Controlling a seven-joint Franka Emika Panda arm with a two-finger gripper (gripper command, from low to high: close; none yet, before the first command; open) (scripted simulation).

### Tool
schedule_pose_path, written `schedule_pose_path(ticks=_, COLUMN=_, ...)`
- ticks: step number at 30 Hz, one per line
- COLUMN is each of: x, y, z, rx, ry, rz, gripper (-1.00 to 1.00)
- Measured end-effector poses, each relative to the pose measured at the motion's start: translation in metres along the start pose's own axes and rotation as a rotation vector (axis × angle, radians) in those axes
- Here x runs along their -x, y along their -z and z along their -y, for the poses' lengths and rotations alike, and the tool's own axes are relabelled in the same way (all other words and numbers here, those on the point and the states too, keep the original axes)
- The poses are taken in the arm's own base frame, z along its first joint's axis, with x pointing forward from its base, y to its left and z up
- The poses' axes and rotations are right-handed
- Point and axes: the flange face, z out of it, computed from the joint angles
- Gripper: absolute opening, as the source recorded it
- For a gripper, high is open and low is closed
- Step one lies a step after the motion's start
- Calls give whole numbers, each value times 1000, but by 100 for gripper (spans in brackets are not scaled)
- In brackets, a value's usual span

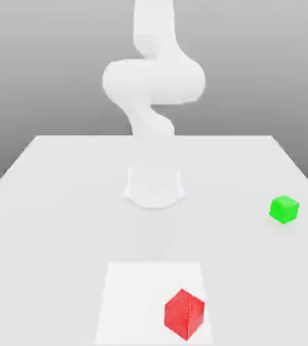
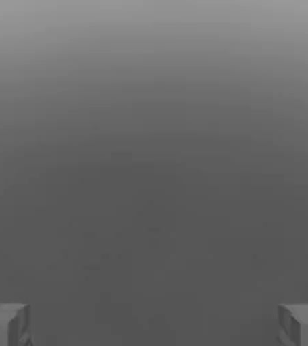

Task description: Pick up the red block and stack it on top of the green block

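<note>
The red block [image 1: 184, 313] sits on the white table near its front edge, a little toward the exterior view's right. The green block [image 1: 284, 209] rests farther back, at the exterior view's right side, well apart from the red one. In the hand view my gripper [image 2: 154, 326] is open, its two grey fingertips [image 2: 8, 326] standing far apart with nothing between them. Behind them is only a plain grey backdrop, with no block in that view.
The arm's white base [image 1: 155, 186] stands mid-table, and its bulky links [image 1: 154, 78] rise above it out of the picture. A brighter white square patch [image 1: 126, 297] lies on the table [image 1: 48, 203] under the red block.
</note>
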Motion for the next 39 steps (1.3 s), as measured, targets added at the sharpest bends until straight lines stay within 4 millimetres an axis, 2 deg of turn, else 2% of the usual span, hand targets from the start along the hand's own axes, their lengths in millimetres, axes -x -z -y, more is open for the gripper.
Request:
schedule_pose_path(ticks=4, x=11, y=-86, z=-5, rx=37, ry=117, rz=133, gripper=0)
schedule_pose_path(ticks=9, x=43, y=-184, z=-19, rx=84, ry=261, rz=284, gripper=0)
schedule_pose_path(ticks=15, x=101, y=-285, z=-51, rx=149, ry=441, rz=450, gripper=0)
schedule_pose_path(ticks=21, x=170, y=-364, z=-99, rx=224, ry=636, rz=603, gripper=0)
schedule_pose_path(ticks=24, x=200, y=-394, z=-130, rx=266, ry=725, rz=669, gripper=0)
schedule_pose_path(ticks=29, x=232, y=-440, z=-162, rx=278, ry=753, rz=688, gripper=0)
schedule_pose_path(ticks=30, x=236, y=-446, z=-166, rx=278, ry=753, rz=689, gripper=-100)
schedule_pose_path(ticks=36, x=239, y=-449, z=-168, rx=279, ry=752, rz=690, gripper=-100)
schedule_pose_path(ticks=39, x=227, y=-432, z=-157, rx=278, ry=755, rz=689, gripper=-100)
